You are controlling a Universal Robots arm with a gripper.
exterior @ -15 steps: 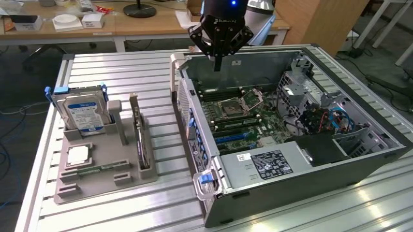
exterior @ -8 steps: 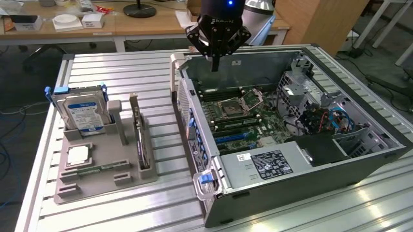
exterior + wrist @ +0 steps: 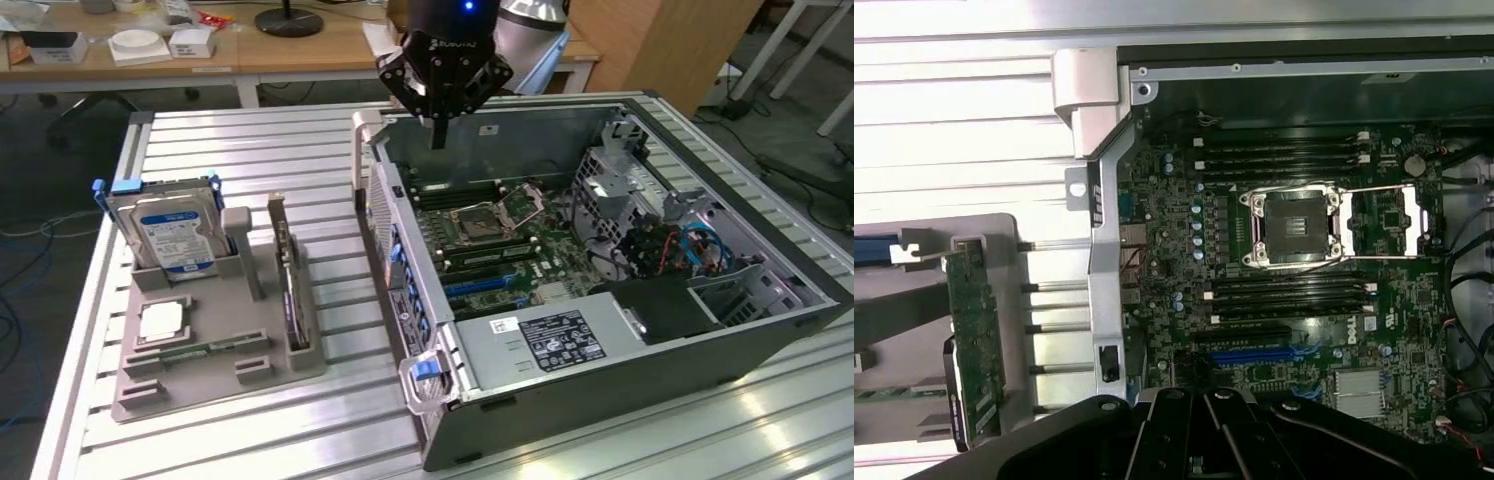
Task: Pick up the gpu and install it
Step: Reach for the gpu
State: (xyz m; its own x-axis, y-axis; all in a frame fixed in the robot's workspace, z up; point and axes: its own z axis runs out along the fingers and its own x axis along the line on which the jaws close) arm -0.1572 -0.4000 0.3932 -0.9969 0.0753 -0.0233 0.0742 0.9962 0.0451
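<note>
While the gpu (image 3: 283, 272) stands on edge in the grey tray (image 3: 200, 385), the gripper (image 3: 438, 138) is held closed and empty above the computer case (image 3: 641, 392). Pickup is judged not yet begun, and a grasp would call for opened fingers.

Counted: one computer case (image 3: 521, 125), one motherboard (image 3: 541, 250), one gripper (image 3: 438, 135). One grey holder tray (image 3: 200, 375), one gpu (image 3: 284, 265), one hard drive (image 3: 167, 232), one memory stick (image 3: 200, 352), one processor chip (image 3: 163, 320). One slatted metal table (image 3: 240, 150).

- A blue-and-white label is carried on the silver hard drive (image 3: 171, 235).
- The gpu (image 3: 976, 330) is seen as dark green.
- The tray (image 3: 200, 378) is coloured grey.
- The gripper (image 3: 438, 138) is finished in black.
</note>
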